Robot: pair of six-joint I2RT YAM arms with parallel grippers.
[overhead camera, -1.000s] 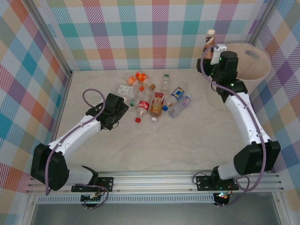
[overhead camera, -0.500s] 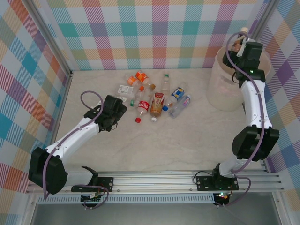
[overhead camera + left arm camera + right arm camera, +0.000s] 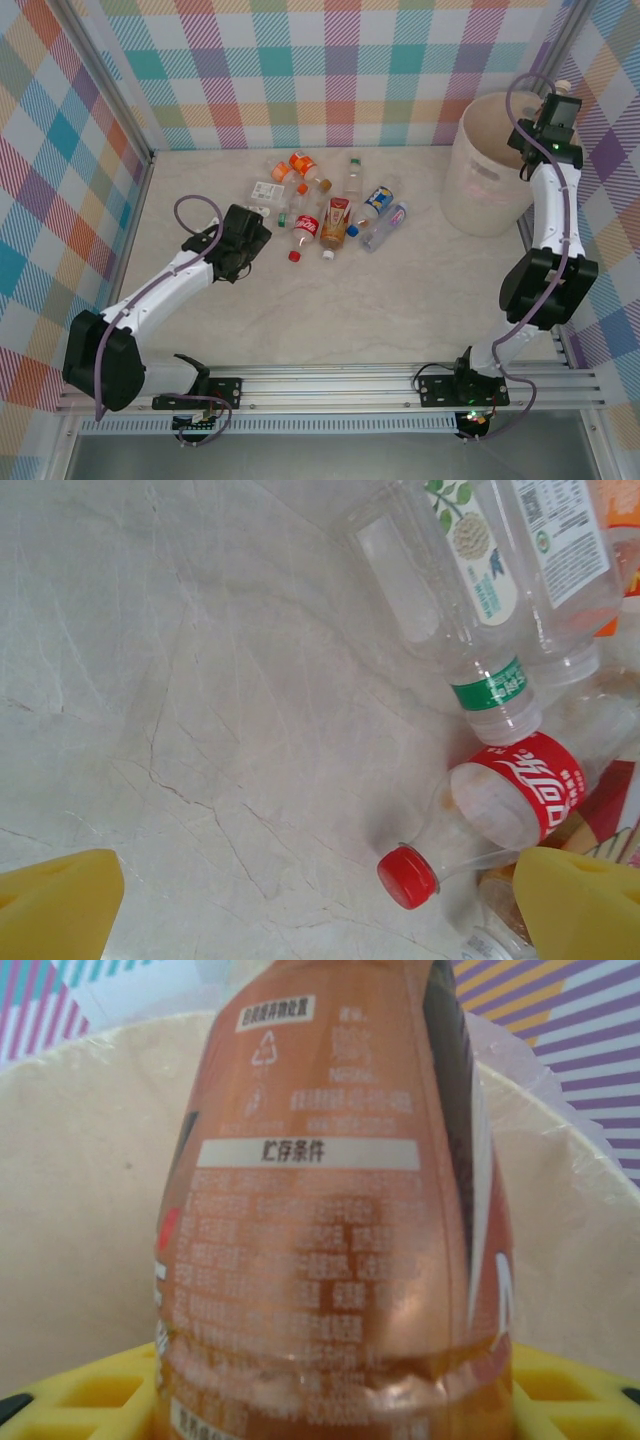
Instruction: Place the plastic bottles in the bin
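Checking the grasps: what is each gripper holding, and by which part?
The right gripper clamps the brown-labelled bottle across its labelled body, over the bin. The left gripper is open and holds nothing.

I see a glossy, wrinkled brown-wrapped plastic bottle [image 3: 330,1240], a matt cream-white round plastic bin [image 3: 80,1210], and a smooth pale marble-veined tabletop [image 3: 200,700].

**Left arm** [image 3: 165,280] and **right arm** [image 3: 548,210]: white tubular links between black joint housings, each trailed by a looping purple cable [image 3: 195,198]. Black bases [image 3: 205,386] bolt to a ribbed aluminium rail [image 3: 330,385] at 6 o'clock. Left fingers [image 3: 580,905] plain yellow; right fingers [image 3: 80,1395] yellow, grid-moulded.
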